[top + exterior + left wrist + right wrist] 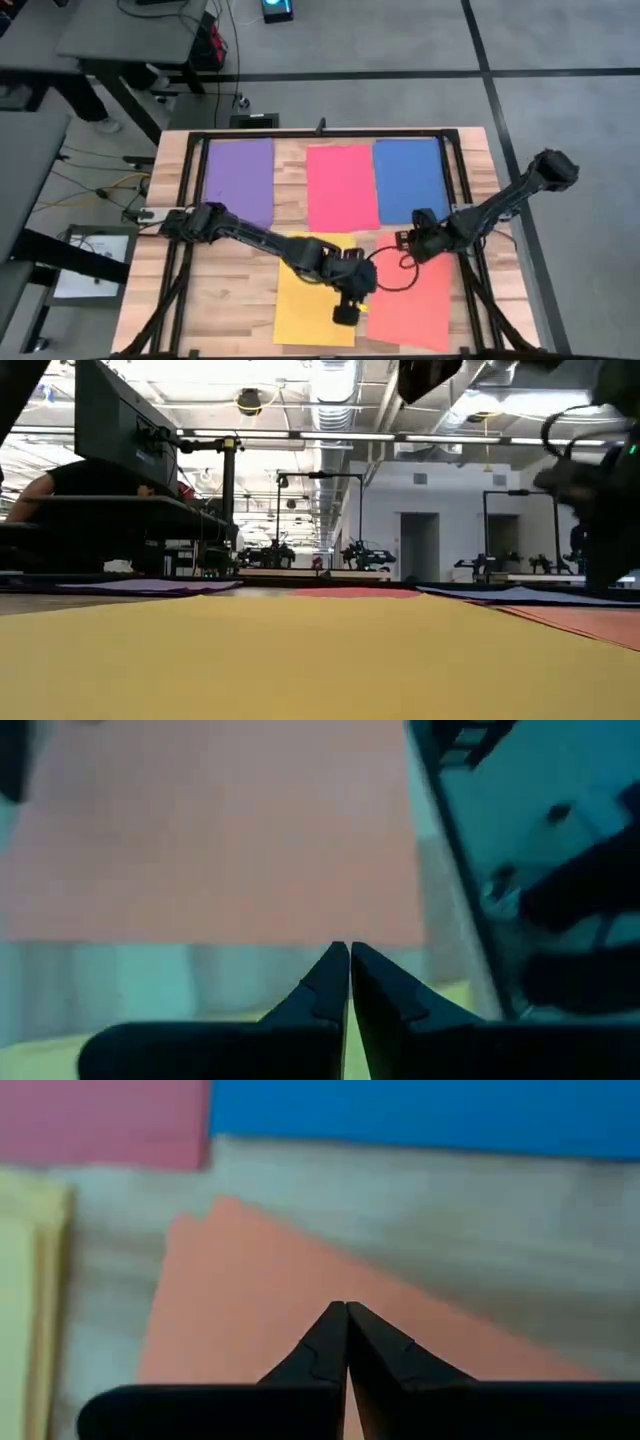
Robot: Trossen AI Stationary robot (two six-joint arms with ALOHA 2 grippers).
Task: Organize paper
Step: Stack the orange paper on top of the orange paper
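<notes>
Five paper sheets (342,186) flat on desk (230,290). Left gripper (345,314) closed, empty, over yellow. Right gripper (403,241) closed, empty, above orange.

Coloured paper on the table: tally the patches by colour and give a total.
Purple rectangular paper sheet: 1
Red rectangular paper sheet: 1
Blue rectangular paper sheet: 1
Yellow rectangular paper patch: 1
Orange rectangular paper patch: 1
Total: 5 colour patches. Whether any patch is a stack cannot be told.
</notes>
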